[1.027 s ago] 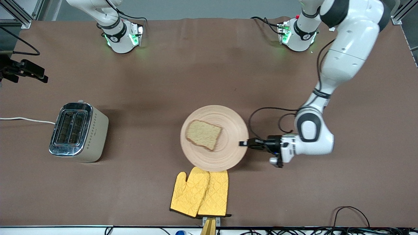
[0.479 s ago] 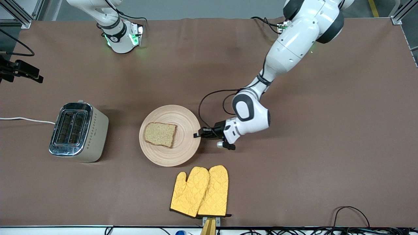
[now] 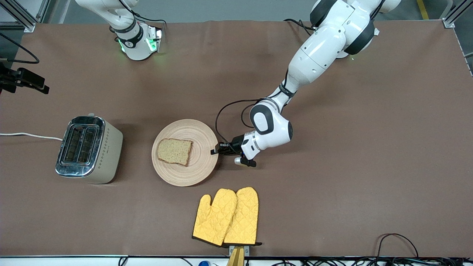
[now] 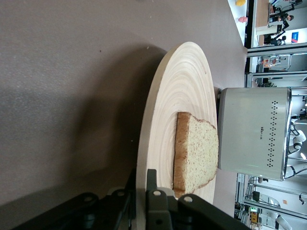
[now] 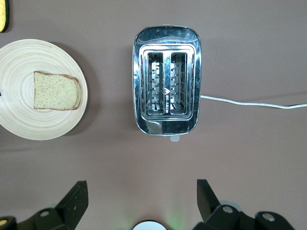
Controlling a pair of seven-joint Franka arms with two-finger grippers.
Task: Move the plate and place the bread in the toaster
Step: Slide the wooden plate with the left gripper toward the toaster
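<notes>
Lying flat on the plate [image 3: 184, 152], the bread [image 3: 174, 151] sits toward the toaster's [image 3: 88, 149] side. The plate rests on the table [image 3: 332, 184] between the toaster and the left gripper [image 3: 215, 151], whose fingers are pinched on its rim. Yellow oven mitts [image 3: 226, 217] lie nearer the camera. The right gripper [image 5: 139, 203] waits over the toaster, fingers spread wide.

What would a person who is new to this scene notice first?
First, the left claw shut on the rim of the wooden plate in the middle of the table, with a slice of bread lying on it. Next, the toaster toward the right arm's end, and the yellow oven mitts nearer the camera.
</notes>
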